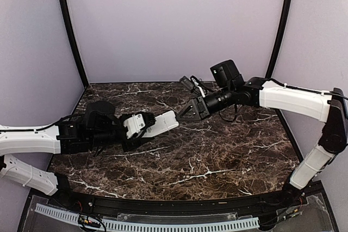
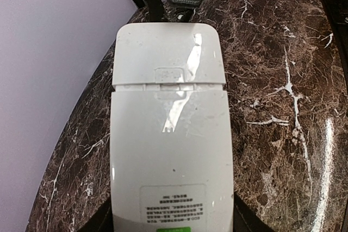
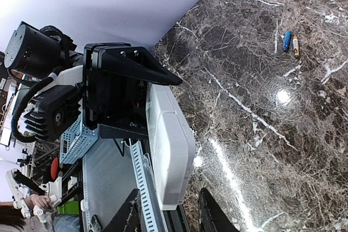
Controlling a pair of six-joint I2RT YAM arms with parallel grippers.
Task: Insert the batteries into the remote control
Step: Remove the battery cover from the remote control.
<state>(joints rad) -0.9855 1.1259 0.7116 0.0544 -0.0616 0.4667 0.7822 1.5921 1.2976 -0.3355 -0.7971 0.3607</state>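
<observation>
My left gripper (image 1: 136, 127) is shut on the remote control (image 1: 162, 123) and holds it above the table, plain back up. In the left wrist view the remote (image 2: 169, 134) fills the frame, its battery cover (image 2: 168, 52) on the far end, my left gripper (image 2: 171, 224) clamping its near end. My right gripper (image 1: 186, 112) is open at the remote's far end. In the right wrist view the remote's end (image 3: 169, 150) sits between the spread jaws of my right gripper (image 3: 168, 194), with gaps on both sides. Two batteries (image 3: 290, 43), one blue and one dark, lie together on the table farther off.
The dark marble table (image 1: 206, 156) is enclosed by pale walls at the back and sides. The right arm (image 1: 288, 99) reaches in from the right over the back of the table. The batteries do not show in the top view.
</observation>
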